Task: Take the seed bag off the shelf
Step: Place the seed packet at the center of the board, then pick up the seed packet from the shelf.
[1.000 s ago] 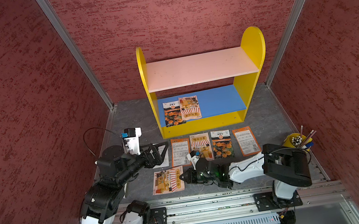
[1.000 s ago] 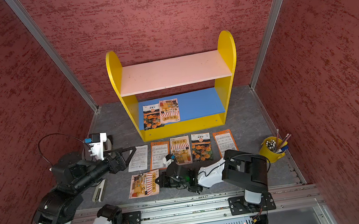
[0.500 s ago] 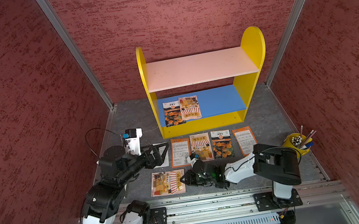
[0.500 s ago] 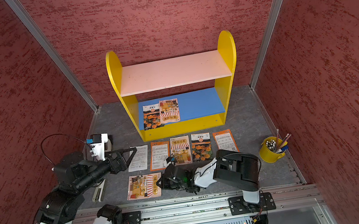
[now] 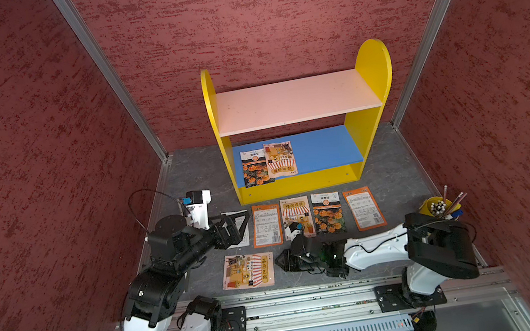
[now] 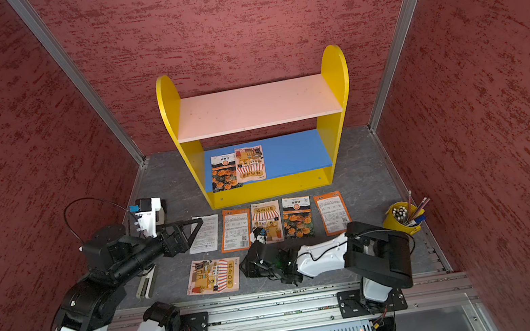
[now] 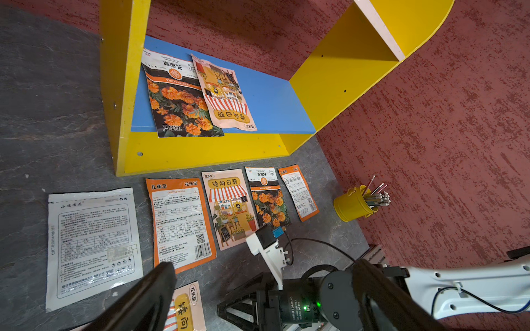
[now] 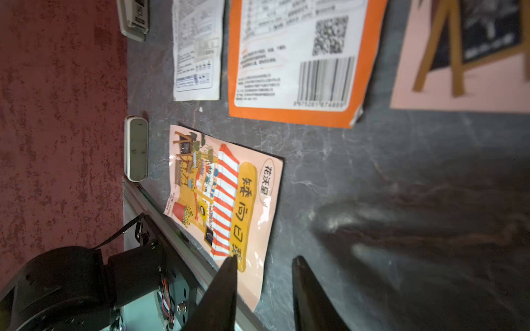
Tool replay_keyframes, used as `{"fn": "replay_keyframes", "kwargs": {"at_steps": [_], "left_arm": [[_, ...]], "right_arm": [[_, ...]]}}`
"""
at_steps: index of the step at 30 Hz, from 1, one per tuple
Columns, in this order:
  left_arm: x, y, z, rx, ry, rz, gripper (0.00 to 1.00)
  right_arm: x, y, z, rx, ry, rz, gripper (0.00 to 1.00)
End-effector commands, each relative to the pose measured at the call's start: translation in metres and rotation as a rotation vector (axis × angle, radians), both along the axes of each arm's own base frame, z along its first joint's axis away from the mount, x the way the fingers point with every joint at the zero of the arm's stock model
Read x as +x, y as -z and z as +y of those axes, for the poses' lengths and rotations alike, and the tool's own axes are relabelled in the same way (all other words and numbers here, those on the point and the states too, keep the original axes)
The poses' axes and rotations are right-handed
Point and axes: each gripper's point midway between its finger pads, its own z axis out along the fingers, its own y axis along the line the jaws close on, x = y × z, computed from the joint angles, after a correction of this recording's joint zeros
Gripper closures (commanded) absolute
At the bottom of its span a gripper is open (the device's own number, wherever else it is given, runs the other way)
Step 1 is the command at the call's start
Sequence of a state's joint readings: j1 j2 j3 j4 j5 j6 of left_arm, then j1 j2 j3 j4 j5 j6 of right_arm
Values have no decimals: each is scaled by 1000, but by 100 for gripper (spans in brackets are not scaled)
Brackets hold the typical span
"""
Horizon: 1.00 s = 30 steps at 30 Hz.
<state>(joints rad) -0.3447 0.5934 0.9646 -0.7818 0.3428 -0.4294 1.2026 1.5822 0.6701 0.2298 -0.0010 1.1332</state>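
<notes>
While only the right gripper sits low by the front rail [image 5: 312, 303], the shelf [image 5: 373, 64] stands at the back wall on the grey mat [image 5: 395, 168].
Left gripper [image 5: 242, 228]: jaws spread wide, nothing between them, over a white packet [image 6: 205, 234] at the left end of the floor row.
Right gripper [image 8: 266, 259]: jaws parted, mat visible in the gap, pinching nothing. One fingertip [image 8: 229, 275] overlaps the edge of a loose pink packet [image 5: 248, 270] near the rail.
Not off the shelf yet: marigold seed bag [image 5: 254, 169] and pink seed bag [image 5: 279, 159] lie flat on the left part of the blue lower board [image 5: 325, 150]. Their edges overlap, and the marigold one overhangs the front lip.
Five more packets [image 5: 327, 212] lie in a row in front of the shelf.
Yellow pencil cup [image 5: 435, 208] at far right.
</notes>
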Motion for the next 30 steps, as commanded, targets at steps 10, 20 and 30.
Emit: {"fn": "replay_keyframes", "kwargs": {"at_steps": [10,20,30], "left_arm": [[15,-4,-20,-58,78,-17,0],[24,4,-24,-68,73,8,0],[15,14,-24,-65,78,29,0]], "right_arm": [[9,-127,-33,34,-230,-321,23],[88,-187,-85,-296,-109,-565,2],[192,-195,-62,-483,-88,-669,1]]}}
